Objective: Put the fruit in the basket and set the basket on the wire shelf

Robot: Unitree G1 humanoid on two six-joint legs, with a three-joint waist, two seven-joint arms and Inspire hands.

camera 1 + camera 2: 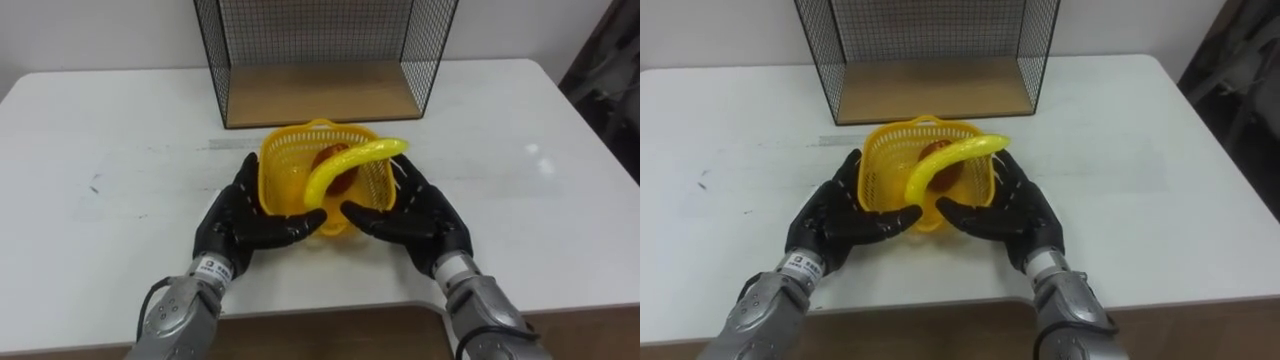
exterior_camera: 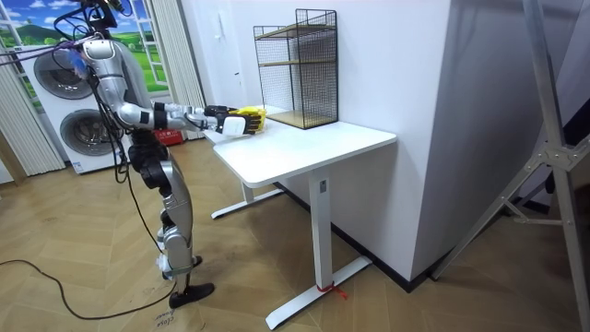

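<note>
- Yellow plastic basket (image 1: 283, 168) sits on the white table (image 1: 120, 150), straight ahead of the robot and between its two hands, around the middle of the table's depth.
- Left hand (image 1: 235, 220) lies flat against the basket's left wall. Its fingers are extended towards the far side and its thumb reaches in along the near wall.
- Right hand (image 1: 420, 215) mirrors it on the right wall, also spread rather than closed. The two palms press the basket between them.
- Both hands are equally near the basket, one on each side.
- A banana (image 1: 352, 158) lies across the top of the basket. Its long axis runs from near-left to far-right, and its far-right end overhangs the rim above the right hand's fingers.
- A dark red fruit (image 1: 327, 156) rests lower inside the basket, under the banana.
- A wire shelf (image 1: 320, 95) stands just beyond the basket on the far side. Its open front faces the robot and its wooden floor is bare.
- Judging from this, the fruit is loaded, and the coming move runs straight from near to far into that opening.
- The overhanging banana tip is the part most likely to catch the shelf's right wire wall or to roll off.
- Whether the basket is already off the table, I cannot tell.
</note>
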